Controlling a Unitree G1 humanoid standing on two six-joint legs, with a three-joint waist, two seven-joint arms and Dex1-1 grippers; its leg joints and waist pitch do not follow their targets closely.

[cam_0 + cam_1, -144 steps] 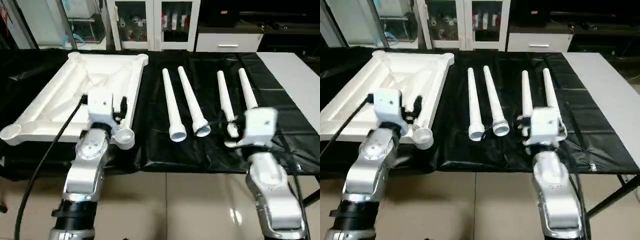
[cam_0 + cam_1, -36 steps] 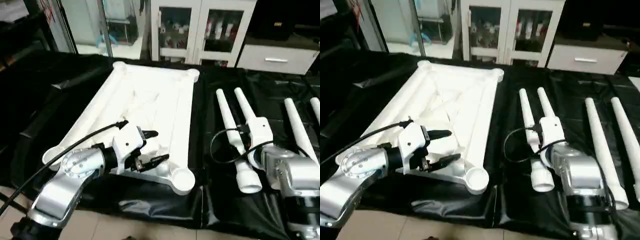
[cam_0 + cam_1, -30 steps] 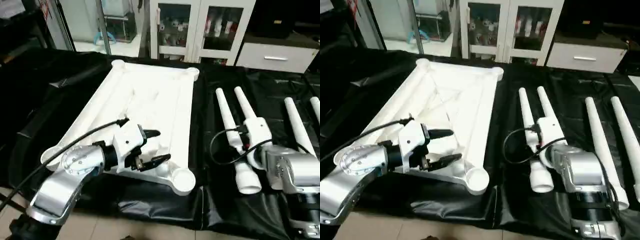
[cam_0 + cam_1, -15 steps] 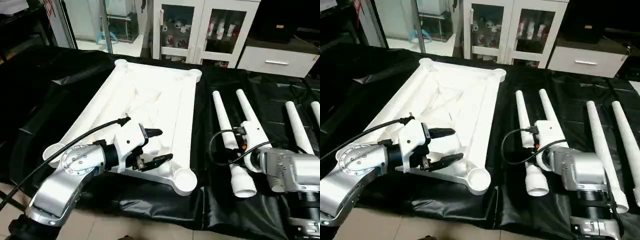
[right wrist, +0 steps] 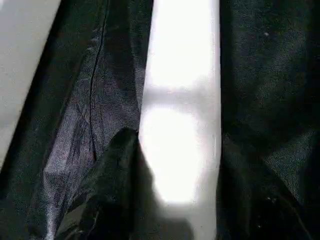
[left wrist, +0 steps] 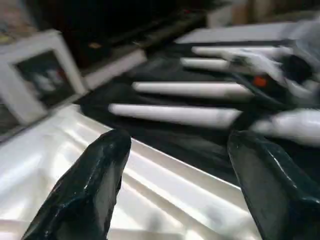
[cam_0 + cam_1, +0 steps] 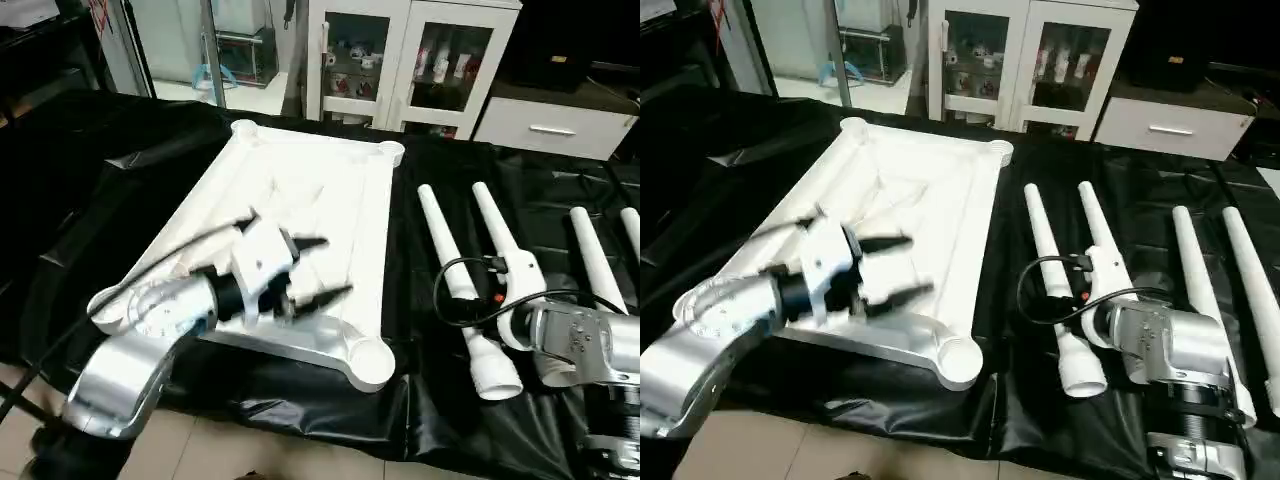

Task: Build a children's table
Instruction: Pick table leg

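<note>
Closing: right gripper [image 5: 175,175] has narrowed around the leftmost leg [image 7: 1052,275], on the black cover [image 7: 1110,170] beside the tabletop [image 7: 930,200].
Left gripper [image 7: 895,268]: fingers apart, empty, over tabletop.
Meaning: first leg probably nearly grasped.

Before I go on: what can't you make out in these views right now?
- Right gripper: head views, hidden behind its own wrist; whether the fingers actually pinch the leg is unclear.
- Left gripper: motion-blurred in head views.
- Rightmost leg: cut off by the frame edge.
</note>
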